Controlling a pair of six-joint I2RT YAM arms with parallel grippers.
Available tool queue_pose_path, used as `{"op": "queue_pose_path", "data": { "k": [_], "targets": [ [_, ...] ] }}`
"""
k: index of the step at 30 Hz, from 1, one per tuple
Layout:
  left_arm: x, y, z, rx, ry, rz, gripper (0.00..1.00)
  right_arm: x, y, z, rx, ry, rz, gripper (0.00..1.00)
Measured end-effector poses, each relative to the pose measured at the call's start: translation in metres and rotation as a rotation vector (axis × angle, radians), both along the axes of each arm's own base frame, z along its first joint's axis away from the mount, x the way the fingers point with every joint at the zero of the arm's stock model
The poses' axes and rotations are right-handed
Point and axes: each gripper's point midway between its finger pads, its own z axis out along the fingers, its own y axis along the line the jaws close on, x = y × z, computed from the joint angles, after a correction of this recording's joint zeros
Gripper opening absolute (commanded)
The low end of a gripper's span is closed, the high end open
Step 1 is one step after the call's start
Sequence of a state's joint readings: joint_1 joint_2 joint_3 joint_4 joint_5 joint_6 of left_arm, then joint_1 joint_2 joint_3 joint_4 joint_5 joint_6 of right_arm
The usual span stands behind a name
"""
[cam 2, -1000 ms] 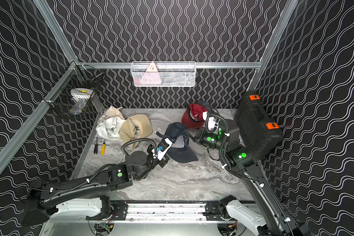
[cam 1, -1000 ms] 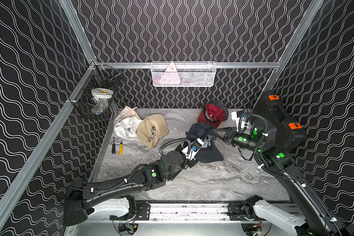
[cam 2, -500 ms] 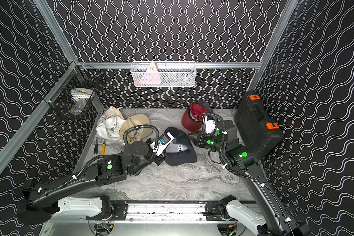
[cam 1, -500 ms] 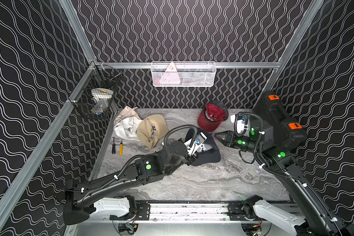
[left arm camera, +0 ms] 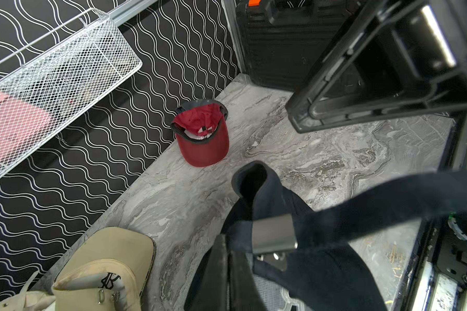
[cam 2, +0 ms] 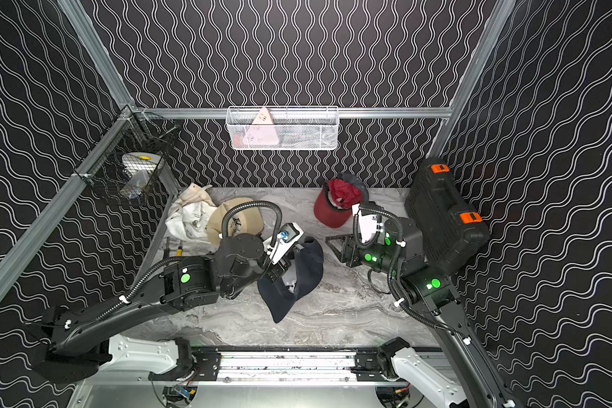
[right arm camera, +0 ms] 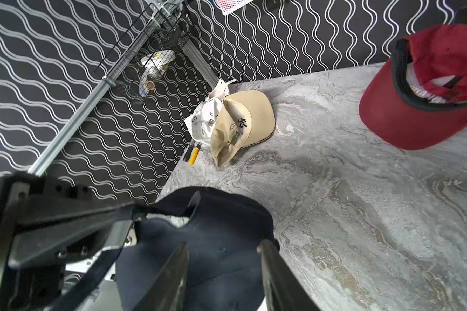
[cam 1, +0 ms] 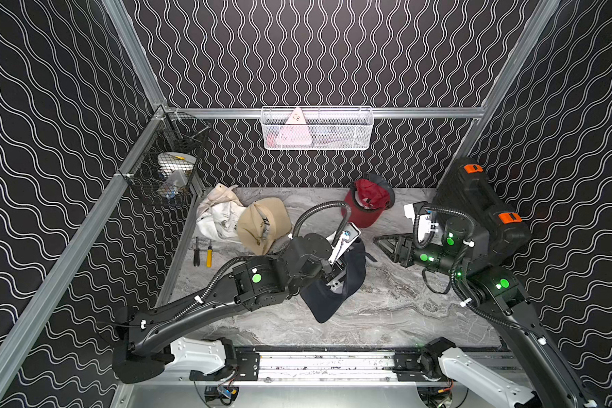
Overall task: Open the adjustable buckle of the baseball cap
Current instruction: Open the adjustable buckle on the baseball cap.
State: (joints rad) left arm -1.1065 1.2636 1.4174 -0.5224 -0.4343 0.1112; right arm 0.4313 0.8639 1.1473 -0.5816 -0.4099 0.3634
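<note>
Where wavy walls (cam 1: 333, 53) enclose marbled tabletop (cam 1: 386, 318), navy cap (cam 1: 354, 275) is held.

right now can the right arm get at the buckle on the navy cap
Probably yes: the right arm, jaws open, faces the navy cap with nothing between, and the buckle sits uncovered beside the left jaws shut on the cap.

The tabletop (cam 1: 386, 318) is a grey marble-patterned slab. At its rear left, a white cap (cam 1: 216, 215) lies against the wall, and a beige cap (cam 1: 262, 222) overlaps it. Just beside them, along the left edge, lie a black-handled screwdriver (cam 1: 196, 251) and a yellow-handled screwdriver (cam 1: 209, 253), side by side. A red cap (cam 1: 364, 208) rests upturned at rear centre. A black case (cam 1: 481, 208) stands in the rear right corner. Contact between the navy cap (cam 1: 336, 289) and the tabletop cannot be determined.
</note>
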Motion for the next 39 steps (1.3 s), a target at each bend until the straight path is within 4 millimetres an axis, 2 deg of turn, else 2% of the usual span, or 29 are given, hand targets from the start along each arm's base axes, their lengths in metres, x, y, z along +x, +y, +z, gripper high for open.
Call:
{"op": "queue_pose_path", "data": {
  "k": [7, 11, 20, 25, 39],
  "targets": [
    [0.004, -0.002, -0.007, 0.046, 0.025, 0.018, 0.00, -0.015, -0.001, 0.012, -0.018, -0.092, 0.055, 0.46],
    [0.006, -0.005, -0.007, 0.062, 0.036, 0.022, 0.00, -0.023, 0.003, 0.008, -0.047, -0.095, 0.099, 0.46],
    [0.011, -0.009, -0.001, 0.083, 0.053, 0.046, 0.00, -0.057, 0.035, -0.004, -0.137, -0.142, 0.268, 0.47],
    [0.012, -0.010, 0.000, 0.095, 0.062, 0.053, 0.00, -0.054, 0.050, -0.023, -0.259, -0.155, 0.274, 0.48],
    [0.011, -0.006, -0.002, 0.070, 0.094, 0.080, 0.00, -0.037, 0.067, -0.030, -0.431, -0.253, 0.164, 0.48]
  ]
}}
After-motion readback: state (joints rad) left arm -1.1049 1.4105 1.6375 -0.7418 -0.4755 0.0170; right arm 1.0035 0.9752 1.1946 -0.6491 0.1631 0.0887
